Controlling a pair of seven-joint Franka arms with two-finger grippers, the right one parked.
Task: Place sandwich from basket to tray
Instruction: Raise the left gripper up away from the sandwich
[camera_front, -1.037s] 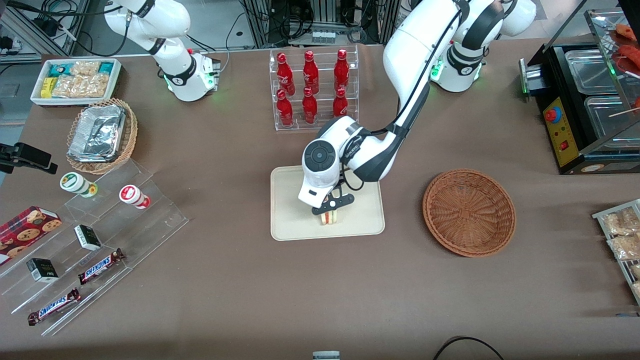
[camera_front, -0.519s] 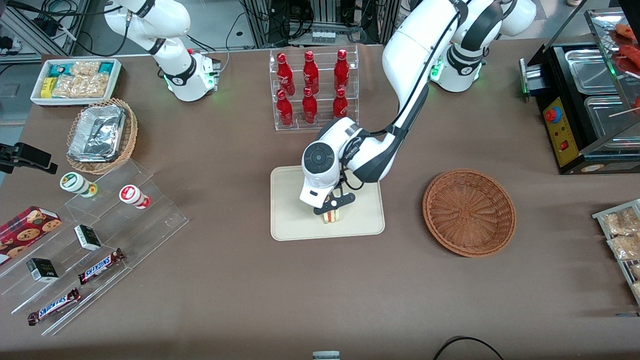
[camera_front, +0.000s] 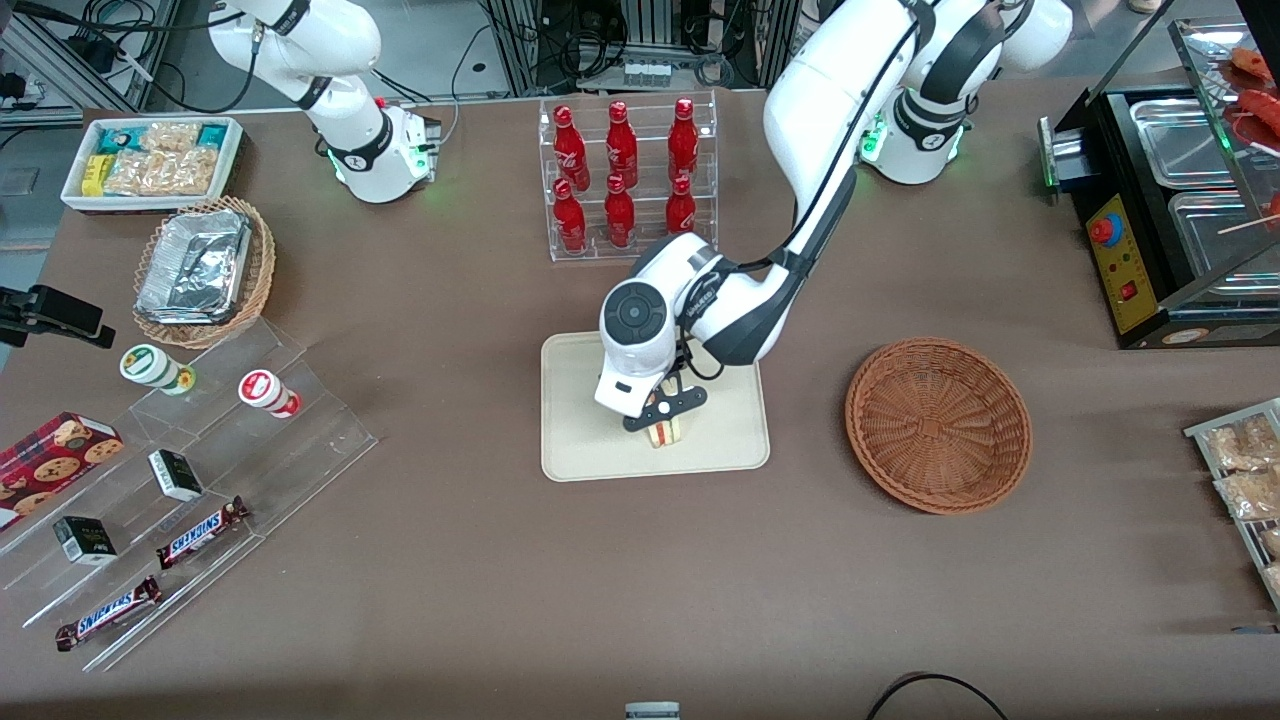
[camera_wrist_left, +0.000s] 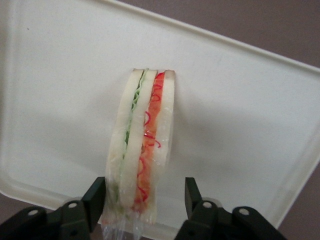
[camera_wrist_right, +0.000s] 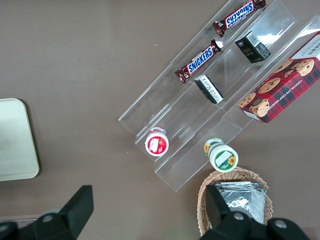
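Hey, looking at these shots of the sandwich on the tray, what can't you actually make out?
- Front view: most of the sandwich is covered by the gripper and wrist.
- Front view: part of the tray lies under the arm.
- Left wrist view: the sandwich's lower end and the open gripper's body run off the edge.
- Basket: part of its inside is hidden by its nearer wall.

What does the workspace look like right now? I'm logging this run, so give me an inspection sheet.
Surface: brown table.
Job's things: sandwich stands on edge on the tray; basket holds nothing, toward the working arm's end.
Clutter: red bottles in a clear rack; Snickers bars on clear steps; foil containers in a tan basket.
Grippers: gripper low over the tray, open, fingers either side of the sandwich, apart from it.
Cables: black cable at the table's near edge.
Surroundings: equipment racks past the table.
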